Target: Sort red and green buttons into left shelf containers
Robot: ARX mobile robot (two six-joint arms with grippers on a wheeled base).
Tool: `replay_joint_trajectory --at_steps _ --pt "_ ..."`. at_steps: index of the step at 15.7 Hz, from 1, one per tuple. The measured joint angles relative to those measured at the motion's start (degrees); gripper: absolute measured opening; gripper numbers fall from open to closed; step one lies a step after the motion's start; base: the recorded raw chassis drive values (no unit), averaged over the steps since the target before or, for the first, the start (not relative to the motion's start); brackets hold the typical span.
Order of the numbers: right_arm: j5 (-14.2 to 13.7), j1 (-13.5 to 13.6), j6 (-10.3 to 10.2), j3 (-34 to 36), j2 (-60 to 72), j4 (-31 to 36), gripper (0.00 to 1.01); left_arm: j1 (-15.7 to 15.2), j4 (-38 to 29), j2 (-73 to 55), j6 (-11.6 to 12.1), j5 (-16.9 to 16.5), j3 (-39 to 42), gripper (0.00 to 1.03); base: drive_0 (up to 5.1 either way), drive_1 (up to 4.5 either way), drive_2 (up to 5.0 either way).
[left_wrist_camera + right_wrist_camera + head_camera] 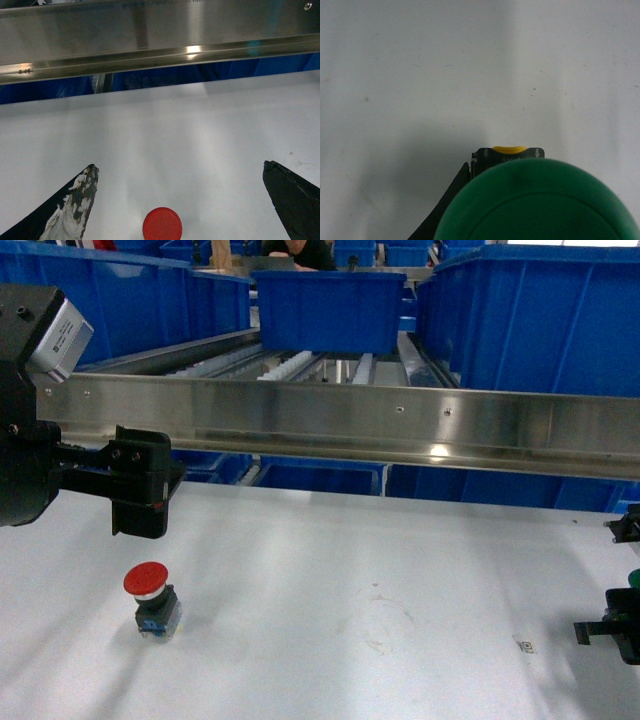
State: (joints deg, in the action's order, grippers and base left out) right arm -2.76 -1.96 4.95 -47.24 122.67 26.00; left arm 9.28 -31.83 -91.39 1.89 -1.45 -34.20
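The red button (150,598) stands upright on the white table (350,640), red cap up. My left gripper (140,502) hangs open just behind and above it. In the left wrist view the red cap (162,225) lies low between the wide-spread fingers, touching neither, and the gripper (179,166) holds nothing. The green button (535,205) fills the lower right wrist view, cap toward the camera. My right gripper (507,161) is shut on its black body; one finger (445,210) shows at its left. At the head view's right edge only a sliver of green (634,577) shows. Blue containers (120,295) sit on the shelf at upper left.
A long steel rail (350,420) runs across the front of the shelf above the table's far edge. More blue bins stand at the centre (325,310) and right (530,320), on roller tracks (290,365). Further blue bins sit under the rail.
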Motion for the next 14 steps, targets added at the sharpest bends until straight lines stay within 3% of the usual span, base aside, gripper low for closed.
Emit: replay_joint_trajectory --at_steps 4,7,9,12,14 --pt "1.38 -1.11 0.90 6.58 -5.53 6.67 0.27 0.00 0.02 0.00 0.00 0.02 0.00 0.98 0.0 0.00 0.0" --pt "4.57 -0.61 2.93 16.68 -22.05 17.07 0.27 0.00 0.00 0.00 0.00 0.00 0.00 0.98 0.0 0.00 0.0" --pt "5.16 0.83 2.80 25.42 -35.63 20.28 0.27 0.00 0.02 0.00 0.00 0.00 0.00 0.98 0.0 0.00 0.0" --pt "3.15 1.60 0.35 38.91 -61.40 13.27 0.27 0.00 0.02 0.00 0.00 0.02 0.00 0.98 0.0 0.00 0.0" --pt "3.87 0.52 -1.11 43.25 -80.91 -0.87 0.27 0.00 0.02 0.00 0.00 0.00 0.00 0.98 0.0 0.00 0.0"
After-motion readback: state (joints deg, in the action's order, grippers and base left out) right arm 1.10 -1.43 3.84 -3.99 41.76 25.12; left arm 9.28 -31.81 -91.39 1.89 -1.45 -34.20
